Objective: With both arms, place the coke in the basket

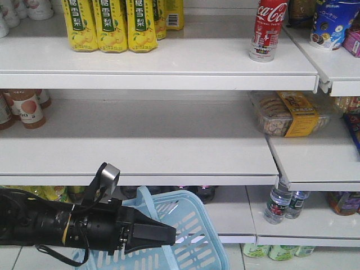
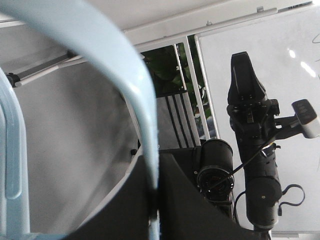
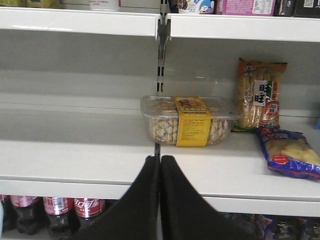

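Observation:
The coke [image 1: 269, 27], a slim red bottle with a silver-white lower part, stands upright on the top shelf at the right. Low in the front view hangs the light blue basket [image 1: 188, 247]. My left gripper [image 1: 166, 233] is shut on the basket's handle [image 2: 145, 100], and the wrist view shows that flat blue strip pinched between the black jaws of the left gripper [image 2: 155, 200]. My right gripper [image 3: 160, 160] is shut with nothing in it and faces the middle shelf; only the coke's base shows at the top edge of its view. The right arm [image 2: 252, 150] shows upright in the left wrist view.
Yellow pear-drink bottles [image 1: 109, 25] stand top left. A clear biscuit box [image 3: 190, 120] with a yellow label sits on the middle shelf ahead of the right gripper, with snack bags [image 3: 287, 152] to its right. Dark cola bottles [image 3: 57, 212] fill the shelf below.

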Controlling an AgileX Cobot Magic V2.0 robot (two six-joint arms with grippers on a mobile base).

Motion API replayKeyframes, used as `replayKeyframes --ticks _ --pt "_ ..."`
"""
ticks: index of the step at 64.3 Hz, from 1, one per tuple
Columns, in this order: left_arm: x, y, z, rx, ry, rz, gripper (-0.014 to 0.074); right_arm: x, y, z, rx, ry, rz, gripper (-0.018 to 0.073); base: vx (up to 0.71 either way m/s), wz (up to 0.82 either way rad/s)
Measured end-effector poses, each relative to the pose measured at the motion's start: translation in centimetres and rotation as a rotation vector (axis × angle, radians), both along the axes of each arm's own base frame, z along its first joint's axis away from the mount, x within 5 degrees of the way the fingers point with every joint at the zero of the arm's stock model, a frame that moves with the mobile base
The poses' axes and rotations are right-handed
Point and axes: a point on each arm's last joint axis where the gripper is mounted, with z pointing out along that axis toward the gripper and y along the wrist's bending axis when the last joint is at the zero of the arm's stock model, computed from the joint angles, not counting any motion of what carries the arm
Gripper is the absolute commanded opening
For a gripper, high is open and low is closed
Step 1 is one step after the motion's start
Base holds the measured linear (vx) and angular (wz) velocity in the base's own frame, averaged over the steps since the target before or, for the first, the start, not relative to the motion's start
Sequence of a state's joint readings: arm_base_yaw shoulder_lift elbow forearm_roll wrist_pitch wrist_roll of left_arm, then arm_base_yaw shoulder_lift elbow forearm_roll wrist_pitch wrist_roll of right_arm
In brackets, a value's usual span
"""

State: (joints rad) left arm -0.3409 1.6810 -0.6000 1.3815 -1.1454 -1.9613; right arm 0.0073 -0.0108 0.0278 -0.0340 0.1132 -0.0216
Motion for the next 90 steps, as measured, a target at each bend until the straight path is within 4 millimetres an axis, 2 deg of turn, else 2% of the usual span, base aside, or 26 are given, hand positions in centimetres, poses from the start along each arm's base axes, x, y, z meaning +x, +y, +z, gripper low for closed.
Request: replayKeyframes --ticks 90 --pt "0.00 0.00 0.00 0.000 0.000 0.000 -0.0006 0.00 0.00 0.00 0.000 0.000 0.000 -0.0010 0.05 0.02"
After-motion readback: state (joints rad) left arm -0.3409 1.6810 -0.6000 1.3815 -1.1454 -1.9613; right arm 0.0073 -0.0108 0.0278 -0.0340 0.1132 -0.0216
